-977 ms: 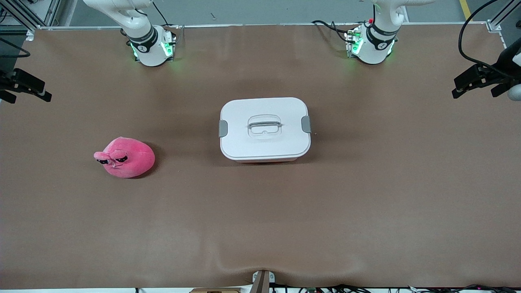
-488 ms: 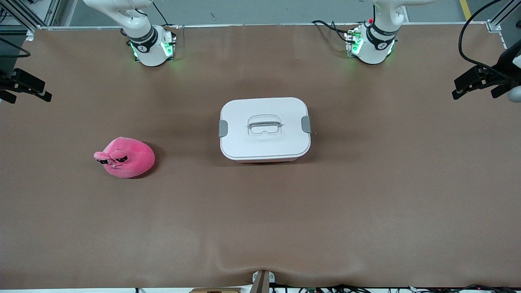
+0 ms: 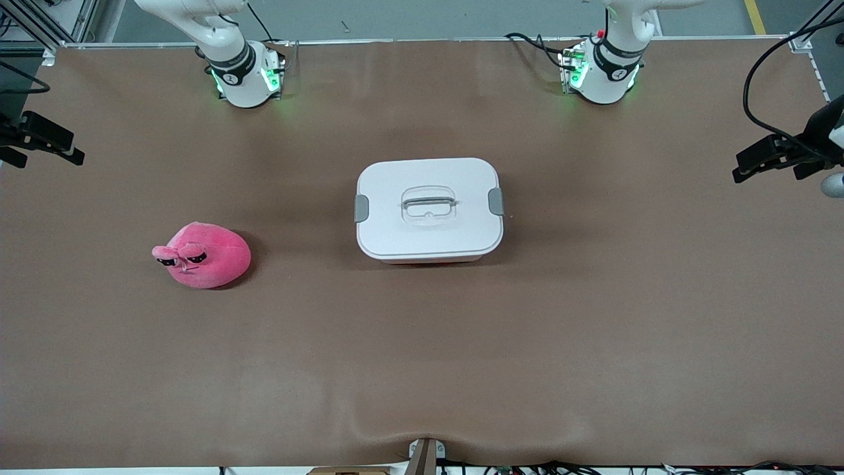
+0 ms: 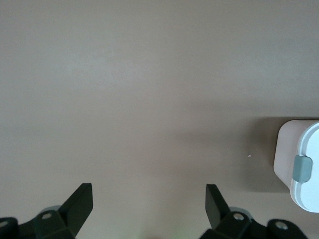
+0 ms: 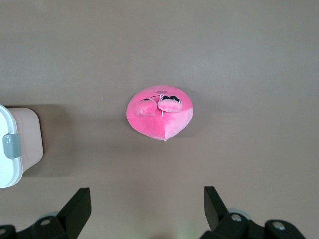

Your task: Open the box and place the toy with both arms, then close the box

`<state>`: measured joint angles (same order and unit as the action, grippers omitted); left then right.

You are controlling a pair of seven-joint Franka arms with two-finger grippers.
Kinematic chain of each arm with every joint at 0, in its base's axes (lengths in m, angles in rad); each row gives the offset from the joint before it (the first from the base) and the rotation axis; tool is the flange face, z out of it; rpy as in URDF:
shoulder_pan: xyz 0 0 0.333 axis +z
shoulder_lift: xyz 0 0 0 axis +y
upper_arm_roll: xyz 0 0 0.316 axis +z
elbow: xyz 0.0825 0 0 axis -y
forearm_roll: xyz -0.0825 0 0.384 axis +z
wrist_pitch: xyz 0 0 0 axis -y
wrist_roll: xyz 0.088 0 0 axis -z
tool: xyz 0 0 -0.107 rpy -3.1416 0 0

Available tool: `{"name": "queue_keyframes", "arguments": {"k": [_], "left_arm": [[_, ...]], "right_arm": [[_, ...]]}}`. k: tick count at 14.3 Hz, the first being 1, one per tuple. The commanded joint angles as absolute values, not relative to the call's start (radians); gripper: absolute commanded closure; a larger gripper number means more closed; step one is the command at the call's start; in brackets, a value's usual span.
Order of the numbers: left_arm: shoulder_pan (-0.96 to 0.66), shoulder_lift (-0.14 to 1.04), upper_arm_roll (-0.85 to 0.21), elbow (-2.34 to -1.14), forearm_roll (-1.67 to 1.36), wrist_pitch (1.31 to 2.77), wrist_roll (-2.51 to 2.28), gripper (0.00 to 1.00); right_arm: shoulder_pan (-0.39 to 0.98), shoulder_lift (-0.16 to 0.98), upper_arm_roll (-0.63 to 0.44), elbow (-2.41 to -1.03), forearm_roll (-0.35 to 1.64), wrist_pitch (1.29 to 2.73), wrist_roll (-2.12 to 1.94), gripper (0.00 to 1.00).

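Note:
The box (image 3: 429, 209) stands mid-table with its white lid on, a grey clip at each end and a grey handle on top. One clipped end of the box (image 4: 300, 167) shows in the left wrist view, the other end (image 5: 12, 147) in the right wrist view. The pink plush toy (image 3: 204, 255) lies toward the right arm's end, a little nearer the front camera than the box, and the toy (image 5: 160, 115) shows whole in the right wrist view. My left gripper (image 3: 768, 161) (image 4: 148, 191) hangs open over bare table. My right gripper (image 3: 39, 148) (image 5: 147, 194) hangs open, apart from the toy.
The two arm bases (image 3: 247, 76) (image 3: 603, 72) stand along the table's edge farthest from the front camera. A small bracket (image 3: 425, 455) and cables sit at the nearest edge. Brown table surface (image 3: 422, 356) surrounds box and toy.
The left gripper has shifted slightly at its end of the table. The right gripper, box and toy have not moved.

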<state>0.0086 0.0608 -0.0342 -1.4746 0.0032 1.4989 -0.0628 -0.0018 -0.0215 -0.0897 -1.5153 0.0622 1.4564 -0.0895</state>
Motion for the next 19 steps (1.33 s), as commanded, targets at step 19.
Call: {"name": "queue_keyframes", "arguments": {"k": [19], "left_arm": [[-0.081,0.172,-0.049,-1.427,-0.009,1.588,-0.549,0.00]], "right_arm": [[-0.051,0.126,-0.098,-1.505,-0.044,1.483,-0.107,0.00]]}}
